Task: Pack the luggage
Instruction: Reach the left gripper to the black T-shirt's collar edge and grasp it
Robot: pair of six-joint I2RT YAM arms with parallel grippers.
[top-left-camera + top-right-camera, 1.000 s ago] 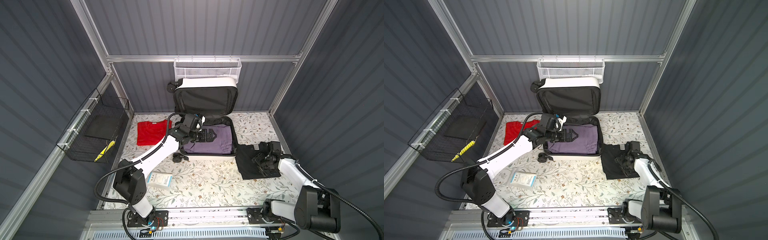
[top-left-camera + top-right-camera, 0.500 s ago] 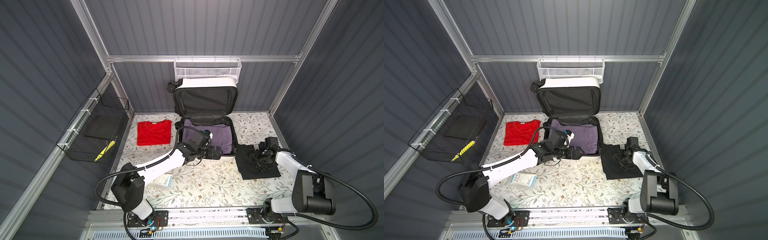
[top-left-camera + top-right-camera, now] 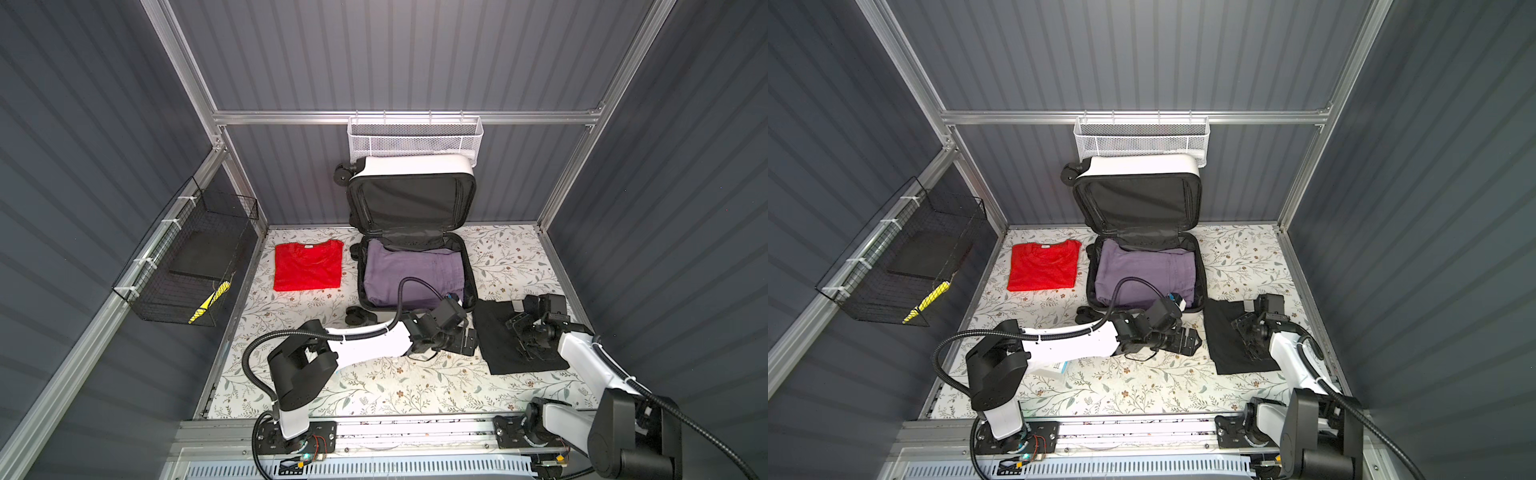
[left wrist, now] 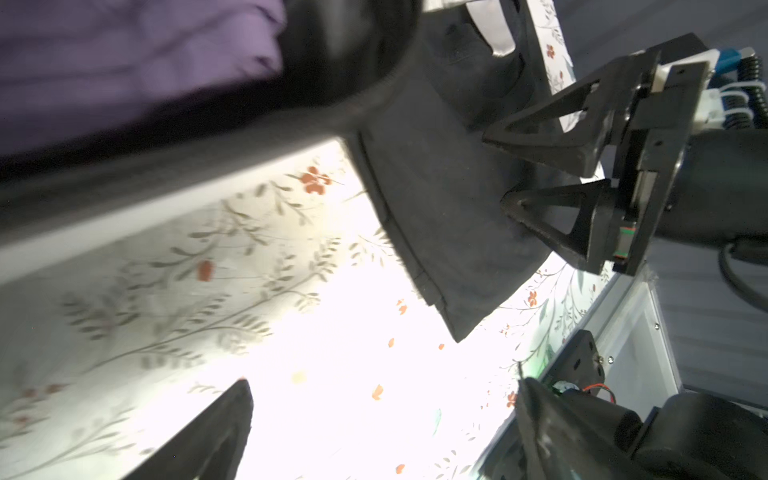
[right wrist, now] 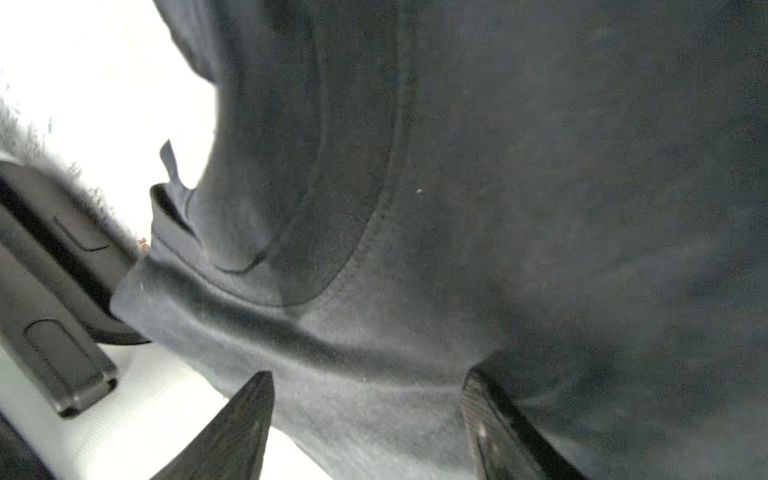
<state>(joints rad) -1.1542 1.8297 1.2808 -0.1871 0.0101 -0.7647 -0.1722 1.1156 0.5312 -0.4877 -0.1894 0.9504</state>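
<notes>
Top views both show the luggage (image 3: pixel 415 164) (image 3: pixel 1138 164) open at frame centre, its lid upright against the back wall and a purple garment (image 3: pixel 411 270) in the lower half. The left arm lies low, stretched from lower left toward centre; the right arm bends in from lower right. A black garment (image 3: pixel 503 357) lies right of the case. The right gripper (image 3: pixel 524 338) is down on it, jaws apart, tips on the cloth. The left gripper (image 3: pixel 467 343), jaws wide and empty, sits beside the cloth's left edge; a second ago it was over the purple garment.
</notes>
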